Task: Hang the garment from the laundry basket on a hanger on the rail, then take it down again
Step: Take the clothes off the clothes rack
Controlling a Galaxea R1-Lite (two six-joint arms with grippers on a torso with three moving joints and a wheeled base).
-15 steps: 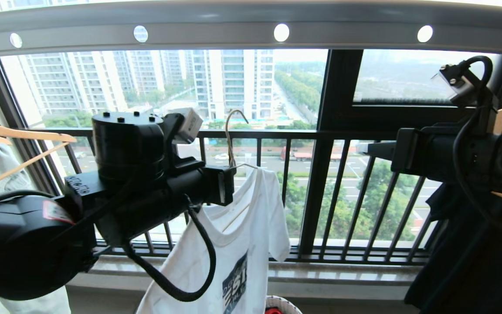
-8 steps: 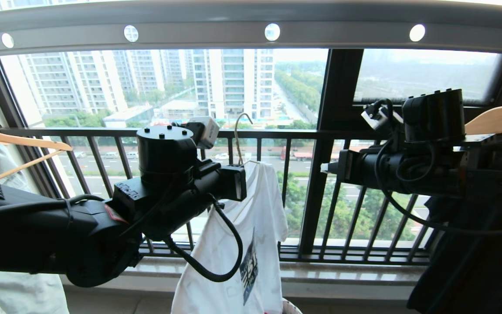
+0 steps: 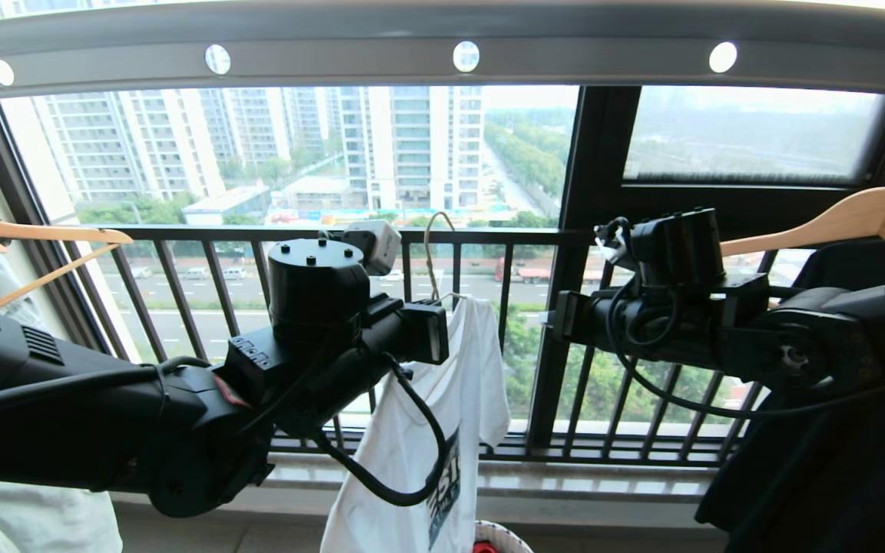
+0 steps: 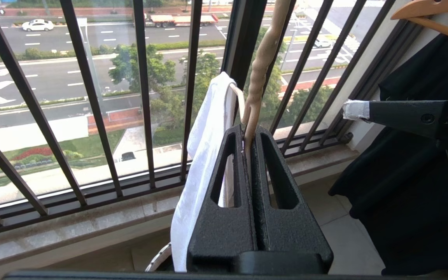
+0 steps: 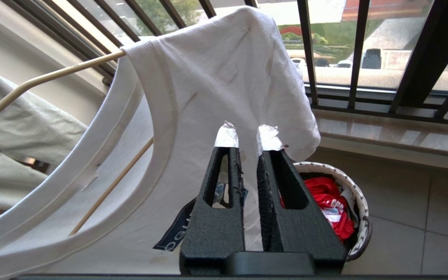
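My left gripper [image 4: 248, 146] is clamped tight on the twisted neck of the hanger [image 4: 261, 74], holding it well below the rail [image 3: 442, 46], so the hook tip has open air above it and is not caught in any of the rail's round holes. The garment [image 3: 442, 430] hangs off the hanger under the rail, one shoulder draped over the wire end nearest the window bars [image 3: 504, 307]; the collar sags open and the chest logo faces partly sideways. The cloth's far edge sits just beside the bars, whether touching I cannot tell. My right gripper [image 5: 247, 136] is level with the hanger's shoulder, below the rail and to the right, fingers a narrow gap apart with nothing between them, the taped tips pointed at the sleeve but short of it. Directly below the garment's hem stands the laundry basket [image 5: 354, 186], its rim half hidden by cloth, a red garment [image 5: 327, 202] inside. Wooden hangers [image 3: 834, 215] flank both ends beneath the rail; a black shirt [image 4: 414, 136] crowds the right side, leaving the middle stretch free.
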